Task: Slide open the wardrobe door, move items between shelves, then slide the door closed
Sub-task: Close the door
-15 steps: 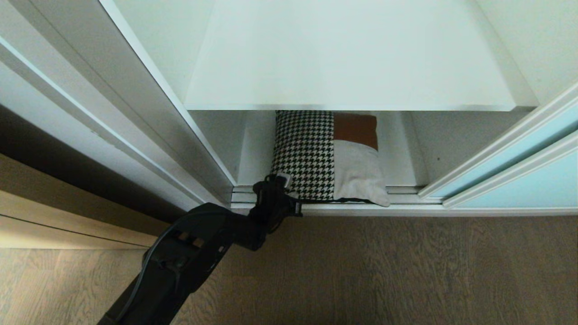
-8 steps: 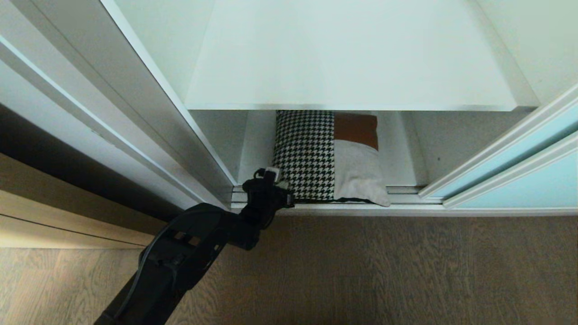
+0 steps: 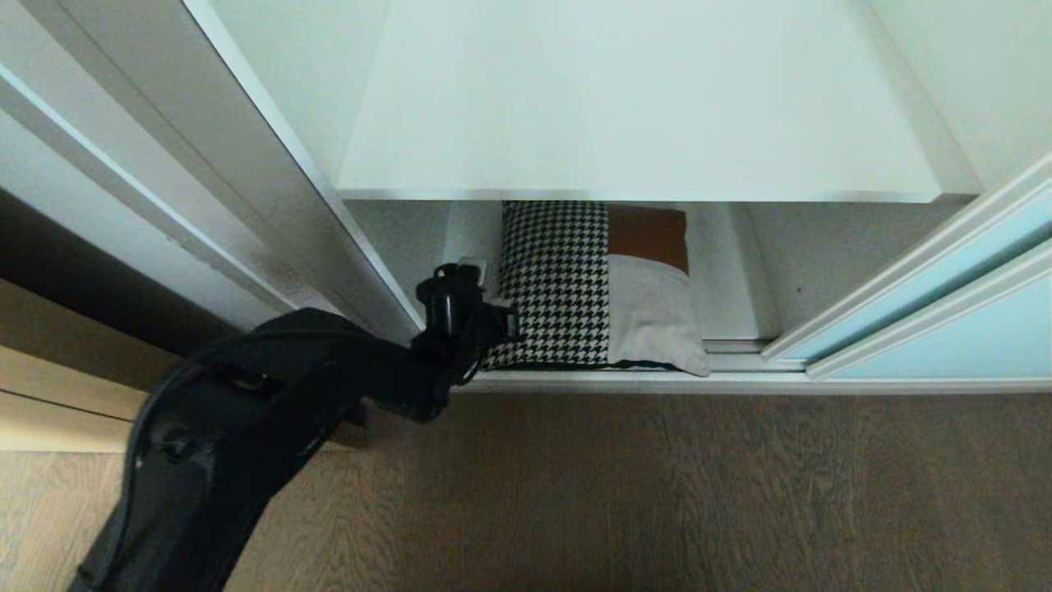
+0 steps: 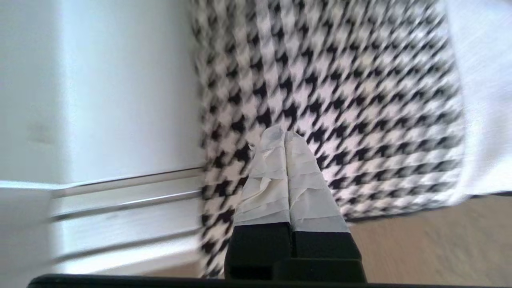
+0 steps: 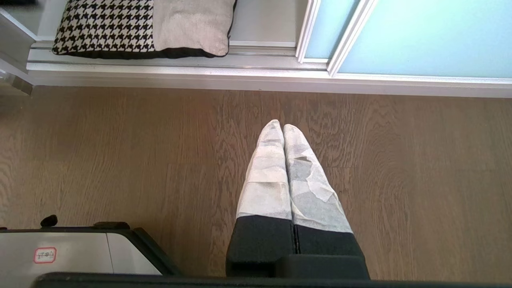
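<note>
Wood floor (image 3: 657, 493) fronts the open wardrobe; left gripper (image 4: 285, 134), jaws pressed together and empty, hovers over the cushion (image 3: 592, 284).

Left arm (image 3: 246, 427) black, stretched forward and up from the low left corner of the head view. Left gripper (image 4: 285, 134) at its far end, its 2 white-taped fingers (image 4: 267, 184) pressed flat together, nothing between them. Right gripper (image 5: 283, 127) pointing down, its 2 taped fingers (image 5: 264, 180) also pressed tight together, nothing held. Right arm out of the head view.
</note>
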You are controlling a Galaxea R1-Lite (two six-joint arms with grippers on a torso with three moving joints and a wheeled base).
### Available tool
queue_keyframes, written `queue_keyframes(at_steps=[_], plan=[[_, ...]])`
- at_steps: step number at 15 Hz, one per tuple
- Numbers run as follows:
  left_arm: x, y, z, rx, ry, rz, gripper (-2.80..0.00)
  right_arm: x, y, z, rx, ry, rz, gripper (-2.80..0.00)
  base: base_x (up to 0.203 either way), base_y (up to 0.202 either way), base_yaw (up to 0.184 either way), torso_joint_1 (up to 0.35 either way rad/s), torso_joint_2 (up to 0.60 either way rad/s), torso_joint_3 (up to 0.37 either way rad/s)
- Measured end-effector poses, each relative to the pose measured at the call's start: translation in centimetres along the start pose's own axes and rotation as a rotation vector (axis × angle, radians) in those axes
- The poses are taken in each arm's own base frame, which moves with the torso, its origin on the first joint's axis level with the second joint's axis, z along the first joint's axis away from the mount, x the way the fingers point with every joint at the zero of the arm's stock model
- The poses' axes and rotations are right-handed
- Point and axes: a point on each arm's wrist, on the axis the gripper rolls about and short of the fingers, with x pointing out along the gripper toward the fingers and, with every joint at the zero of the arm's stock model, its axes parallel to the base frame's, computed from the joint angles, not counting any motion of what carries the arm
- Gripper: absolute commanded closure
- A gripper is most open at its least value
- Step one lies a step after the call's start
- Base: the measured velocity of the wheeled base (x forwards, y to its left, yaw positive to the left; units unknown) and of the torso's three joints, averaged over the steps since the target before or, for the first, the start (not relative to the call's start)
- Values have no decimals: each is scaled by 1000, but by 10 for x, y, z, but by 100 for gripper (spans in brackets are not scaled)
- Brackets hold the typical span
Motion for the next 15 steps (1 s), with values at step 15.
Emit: queue_keyframes(at_steps=[15], plan=[[-351,58,166,22,46,111,0,0,0,0,0,0,0,0,0,0,0,0,0,0]])
